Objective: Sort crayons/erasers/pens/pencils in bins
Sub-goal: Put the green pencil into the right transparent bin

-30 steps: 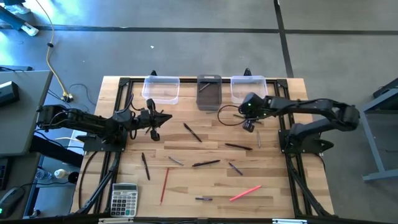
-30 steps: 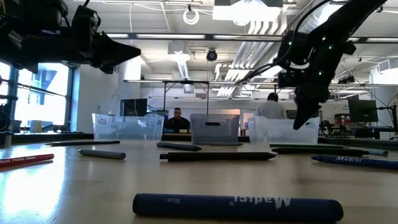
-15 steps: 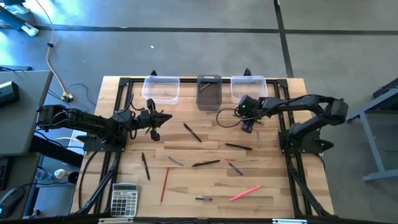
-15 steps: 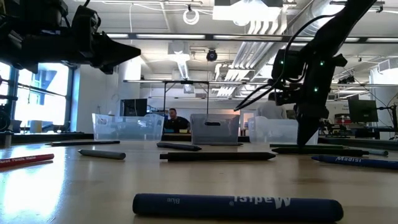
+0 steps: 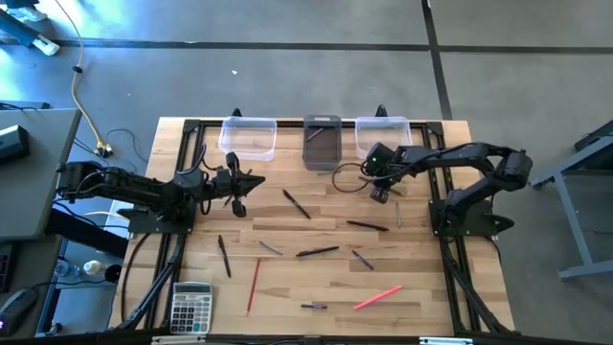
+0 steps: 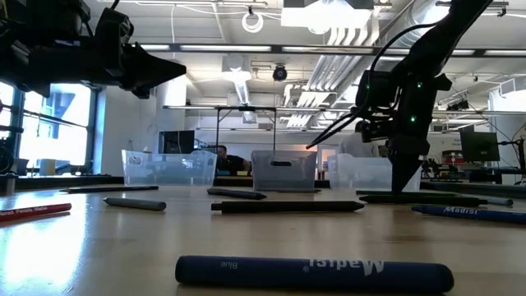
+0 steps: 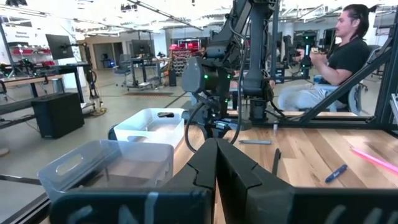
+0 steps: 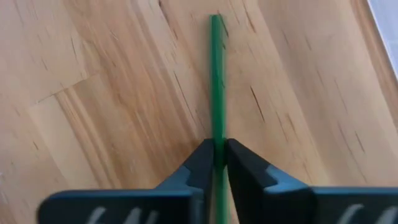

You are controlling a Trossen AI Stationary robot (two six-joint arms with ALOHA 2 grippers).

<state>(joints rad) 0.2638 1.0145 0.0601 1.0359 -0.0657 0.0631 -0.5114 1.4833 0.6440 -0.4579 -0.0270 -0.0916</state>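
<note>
My right gripper (image 5: pixel 379 195) stands fingers-down on the table in front of the right clear bin (image 5: pixel 383 135), shut on a green stick (image 8: pixel 216 74). In the low view its fingertips (image 6: pixel 403 191) reach the table top. My left gripper (image 5: pixel 257 179) is shut and empty, held above the table near the left clear bin (image 5: pixel 249 139). The dark smoky bin (image 5: pixel 322 143) stands between the two clear ones. Several black, grey, red and pink sticks lie flat on the wood, among them a black one (image 5: pixel 296 204), a red one (image 5: pixel 254 285) and a pink one (image 5: pixel 377 298). My right gripper pinches the green stick's two long sides (image 8: pixel 216 144) between its two fingers (image 8: pixel 200 163). The fingers come from above, pointing down. The stick runs out ahead of them and lies flat along the wood; which part of its length they hold is hidden by the gripper.
A grey calculator (image 5: pixel 191 307) lies at the near left corner. A blue crayon (image 6: pixel 312 274) lies close to the low camera. Black frame rails run along the table's left, right and far sides. A seated person (image 7: pixel 339 56) shows beyond the table.
My right gripper has gone down from above the table until its fingertips reach the table top, shifting slightly toward the table's left. My left arm has kept still.
</note>
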